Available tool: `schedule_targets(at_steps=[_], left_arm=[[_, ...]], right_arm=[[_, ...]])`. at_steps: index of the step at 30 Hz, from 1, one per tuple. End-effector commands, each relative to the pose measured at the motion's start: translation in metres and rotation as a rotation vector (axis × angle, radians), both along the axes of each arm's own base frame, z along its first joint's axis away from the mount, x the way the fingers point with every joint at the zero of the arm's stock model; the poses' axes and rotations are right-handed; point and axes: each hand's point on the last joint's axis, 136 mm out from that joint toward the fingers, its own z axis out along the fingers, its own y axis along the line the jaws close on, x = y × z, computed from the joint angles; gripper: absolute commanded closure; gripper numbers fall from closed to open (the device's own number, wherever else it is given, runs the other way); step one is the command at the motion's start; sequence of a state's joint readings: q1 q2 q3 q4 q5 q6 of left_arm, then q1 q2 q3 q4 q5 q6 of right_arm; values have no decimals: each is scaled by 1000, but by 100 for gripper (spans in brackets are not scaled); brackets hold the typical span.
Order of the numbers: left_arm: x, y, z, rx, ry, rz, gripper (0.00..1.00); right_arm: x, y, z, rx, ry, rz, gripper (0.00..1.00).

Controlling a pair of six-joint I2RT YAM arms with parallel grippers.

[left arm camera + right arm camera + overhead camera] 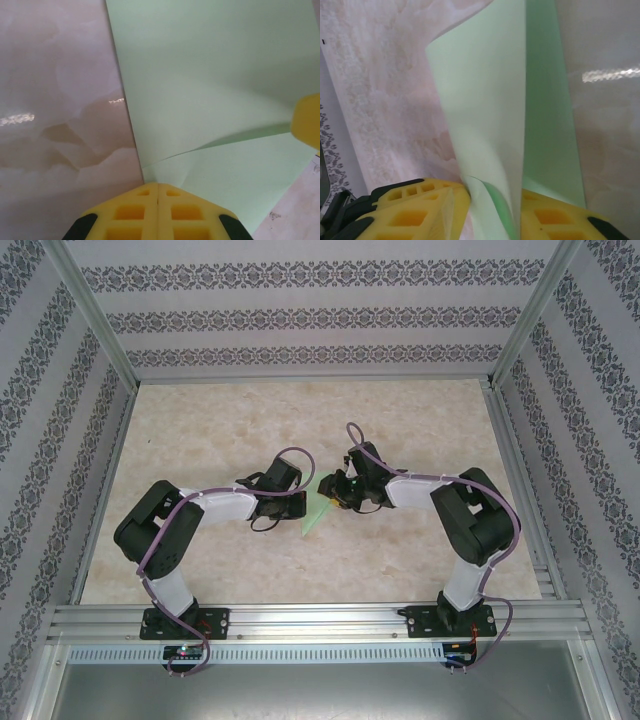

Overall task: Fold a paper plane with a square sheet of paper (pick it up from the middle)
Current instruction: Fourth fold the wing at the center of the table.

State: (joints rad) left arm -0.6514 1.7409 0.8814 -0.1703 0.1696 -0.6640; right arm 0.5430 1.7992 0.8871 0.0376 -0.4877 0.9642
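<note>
My left claw is clenched, its tips at the edge of the square sheet of paper. My right claw straddles a standing, curled fold; I cannot tell whether it grips. The view from above shows the sheet on the table between both claws.

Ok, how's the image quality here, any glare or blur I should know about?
Top external view: even, soft light, only faint shadows on the table. Left wrist view: bright glare streaks on the tabletop, and the yellow fingers look soft up close. Right wrist view: one glare streak at the right, and the paper has fairly crisp edges.
</note>
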Motion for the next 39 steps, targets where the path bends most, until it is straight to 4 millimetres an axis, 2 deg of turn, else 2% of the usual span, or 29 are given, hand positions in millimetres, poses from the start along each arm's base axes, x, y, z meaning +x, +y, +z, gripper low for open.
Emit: schedule_targets(at_steps=[1, 3, 6, 10, 22, 26, 29, 31, 39], left_arm=[[-11, 7, -6, 35, 22, 8, 97], [-10, 7, -2, 36, 15, 7, 95], [-8, 6, 6, 30, -2, 1, 92], [-5, 5, 25, 19, -41, -12, 85], [1, 7, 99, -67, -257, -47, 53], [-2, 0, 115, -114, -327, -111, 34], [-4, -7, 121, -140, -364, -170, 27], [-6, -13, 119, -157, -372, -216, 26], [-14, -39, 86, -136, -434, -399, 27]], right_arm=[[-4, 5, -8, 22, 17, 15, 70], [-4, 4, -10, 19, 21, 14, 76], [-4, 1, -11, 9, 23, 4, 89], [0, -8, 5, -24, -26, -27, 96], [3, -49, 71, -172, -177, -170, 99], [4, -52, 82, -195, -192, -238, 98], [6, -49, 78, -196, -176, -290, 98], [8, -45, 71, -185, -145, -316, 98], [12, -33, 42, -179, -50, -376, 98]])
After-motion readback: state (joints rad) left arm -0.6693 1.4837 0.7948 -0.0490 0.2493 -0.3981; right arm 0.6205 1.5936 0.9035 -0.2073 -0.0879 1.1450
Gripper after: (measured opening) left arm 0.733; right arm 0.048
